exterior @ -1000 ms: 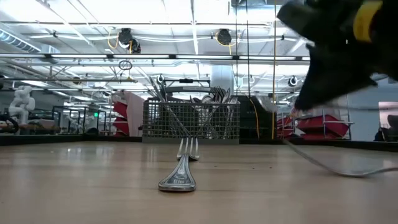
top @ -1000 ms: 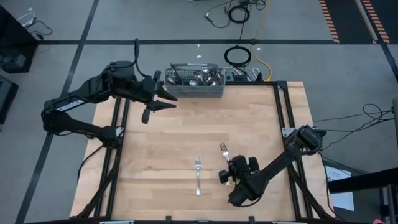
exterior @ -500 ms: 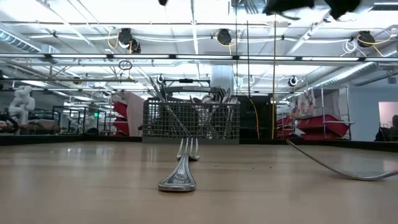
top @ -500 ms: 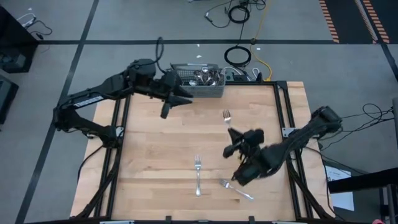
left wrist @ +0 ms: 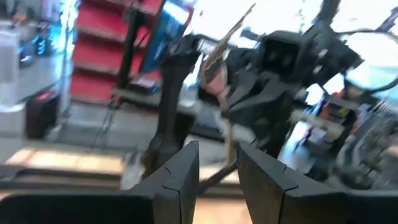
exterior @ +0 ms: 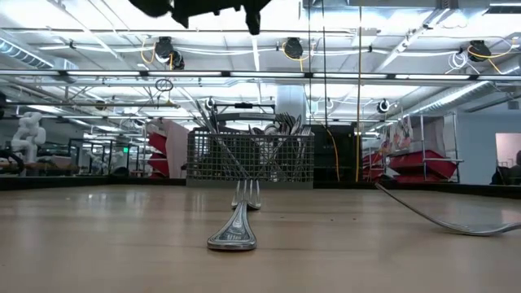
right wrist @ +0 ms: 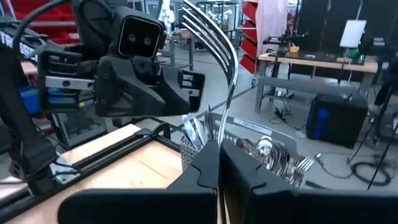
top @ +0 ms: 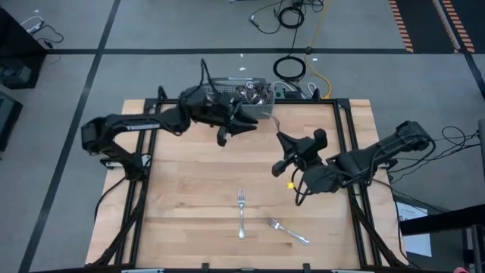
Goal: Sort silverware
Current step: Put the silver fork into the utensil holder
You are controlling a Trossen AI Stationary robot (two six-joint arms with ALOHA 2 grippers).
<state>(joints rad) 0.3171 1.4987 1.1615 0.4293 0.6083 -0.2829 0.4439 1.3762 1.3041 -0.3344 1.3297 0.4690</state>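
Two slim shiny forks [top: 242, 213] lie near the worktop's [top: 189, 189] front edge, one straight, one [top: 287, 230] angled beside it; open wood lies around them. More silverware stands in a mesh basket [top: 241, 94] at the back edge. The right end effector [top: 281, 141], pressed together, pinches a fork [right wrist: 214, 45] upright mid-air. The left end effector [top: 244, 125], part spread, hovers near the basket, reaching toward the held fork.

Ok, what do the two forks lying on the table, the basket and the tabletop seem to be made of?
The left fork and the right fork look like polished metal: silver, with bright glints. The basket appears to be grey wire mesh, since light shows through its grid. The tabletop looks like pale wood planks, with visible grain and seams, probably sealed. The fork in the right pincer seems the same shiny metal.
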